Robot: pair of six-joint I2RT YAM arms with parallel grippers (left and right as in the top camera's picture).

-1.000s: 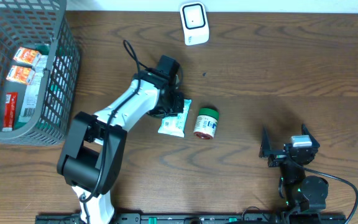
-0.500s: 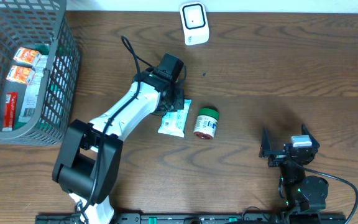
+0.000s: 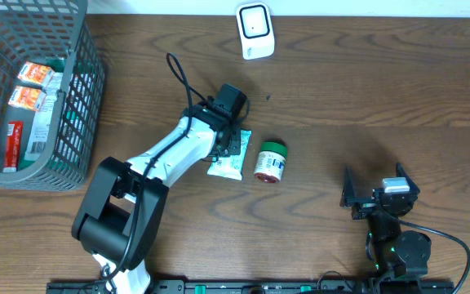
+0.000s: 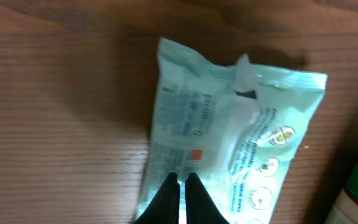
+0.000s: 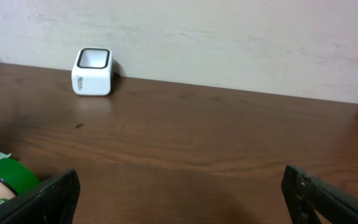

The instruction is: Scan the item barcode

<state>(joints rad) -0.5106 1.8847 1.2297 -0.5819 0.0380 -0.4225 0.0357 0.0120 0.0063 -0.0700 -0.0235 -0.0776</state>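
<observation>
- The left gripper is clenched, its two black tips pressed together directly over the packet. I cannot tell whether they touch it or have pinched any film.
- The packet lies flat on the table, about mid-table and partly under the left wrist. A green-lidded jar sits just beside it on the right.
- The right gripper sits at the near right with its jaws spread wide, holding nothing — well apart from both items.
- The scanner, a small white box with a dark window, stands at the far edge, well apart from the packet.
- As I judge it, the task is at an early stage, taking the packet as the item to be scanned. The packet is not lifted and nothing faces the scanner. What remains is a firm grasp, the carry toward the far edge, and turning the barcode to the window.
- The packet is a soft, wrinkled pouch in pale white and green. It has a block of small print, a little orange square, a row of round icons down one side and a flap near one end. No barcode can be made out on the upper face — it may be underneath or lost in the blur.
- A grey basket at the far left holds other boxed goods.
</observation>
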